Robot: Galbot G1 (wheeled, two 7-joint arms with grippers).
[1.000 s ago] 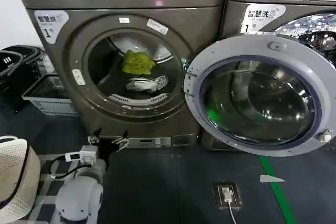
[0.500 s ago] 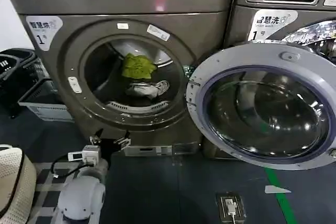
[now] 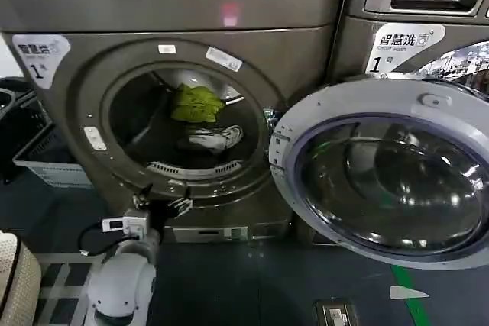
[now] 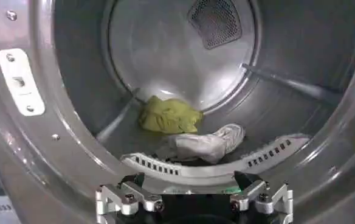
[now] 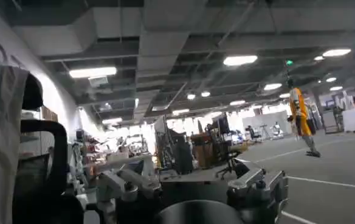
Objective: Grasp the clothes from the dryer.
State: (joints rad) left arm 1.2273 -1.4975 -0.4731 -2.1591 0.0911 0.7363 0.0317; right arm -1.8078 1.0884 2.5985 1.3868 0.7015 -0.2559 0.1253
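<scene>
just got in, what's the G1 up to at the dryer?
The left gripper is open at the lower rim of the dryer, whose door is swung open. The clothes, a yellow-green piece and a white-and-grey piece, lie ungrasped in the drum. The right gripper is open, facing the room.

dryer (image 3: 69, 143) sticker (image 3: 36, 53) – "1" | neighbouring machine (image 3: 428, 5) label (image 3: 405, 42) – "Smart wash", "1"

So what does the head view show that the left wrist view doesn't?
Head view alone: the open glass door, the "1" sticker, the neighbouring machine, the left arm. Left wrist view alone: the mesh vent on the drum's back wall. Both: the dryer, the yellow-green cloth, the white-and-grey cloth, and the open left end effector outside the porthole.
</scene>
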